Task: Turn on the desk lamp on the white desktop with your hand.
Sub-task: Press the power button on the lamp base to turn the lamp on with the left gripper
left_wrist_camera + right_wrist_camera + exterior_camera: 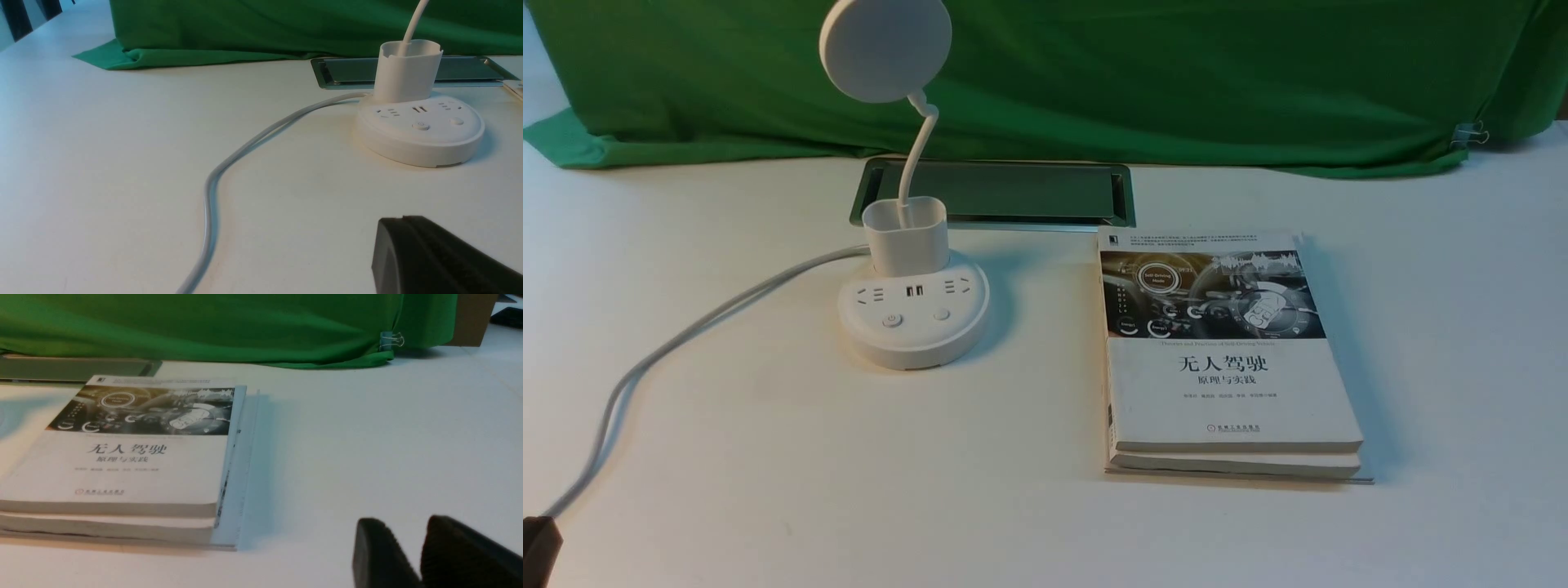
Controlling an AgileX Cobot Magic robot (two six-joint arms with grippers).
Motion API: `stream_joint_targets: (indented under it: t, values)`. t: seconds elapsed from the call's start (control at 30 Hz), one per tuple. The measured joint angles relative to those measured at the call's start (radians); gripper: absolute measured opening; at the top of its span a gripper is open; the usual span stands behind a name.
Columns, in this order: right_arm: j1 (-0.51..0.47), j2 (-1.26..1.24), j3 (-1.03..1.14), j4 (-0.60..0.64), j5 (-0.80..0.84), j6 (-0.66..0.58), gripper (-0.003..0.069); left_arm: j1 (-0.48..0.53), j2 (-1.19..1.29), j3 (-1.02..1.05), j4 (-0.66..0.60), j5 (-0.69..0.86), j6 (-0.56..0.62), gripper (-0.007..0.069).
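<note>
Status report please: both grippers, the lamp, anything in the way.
Left gripper short of lamp, holding nothing, jaws shut. Right gripper slightly open, empty, beside the books. Desk lamp unlit, buttons untouched. Path clear.

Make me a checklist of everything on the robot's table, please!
Surface: white desktop, with a metal-rimmed slot.
Job's things: lamp upright, head looks unlit, two buttons on the base.
Clutter: stacked books beside the lamp, apart from it.
Grippers: left gripper low, short of the lamp, holding nothing; right gripper near the books, fingers slightly apart, holding nothing.
Cables: lamp cord trailing left.
Surroundings: green cloth behind, with a clip.
</note>
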Motion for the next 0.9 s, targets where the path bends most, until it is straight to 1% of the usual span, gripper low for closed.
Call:
stream_joint_targets:
  t: [0.37,0.47,0.57,0.67,0.83,0.9]
  values:
    - [0.0,0.0,0.0,0.0,0.001,0.0,0.0238,0.0,0.0,0.0,0.0,0.0,0.005,0.0001]
    - [0.0,0.0,0.0,0.0,0.001,0.0,0.0238,0.0,0.0,0.0,0.001,-0.017,0.011,0.0001]
    - [0.0,0.0,0.0,0.0,0.001,-0.001,0.0238,0.0,0.0,0.0,0.001,-0.093,0.012,0.0001]
    - [0.0,0.0,0.0,0.0,0.001,0.0,0.0238,0.0,0.0,0.0,0.005,-0.258,0.012,0.0001]
    - [0.0,0.0,0.0,0.0,0.001,0.0,0.0238,0.0,0.0,0.0,0.01,-0.595,0.012,0.0001]
    - [0.0,0.0,0.0,0.0,0.001,0.0,0.0238,0.0,0.0,0.0,0.011,-0.693,0.01,0.0001]
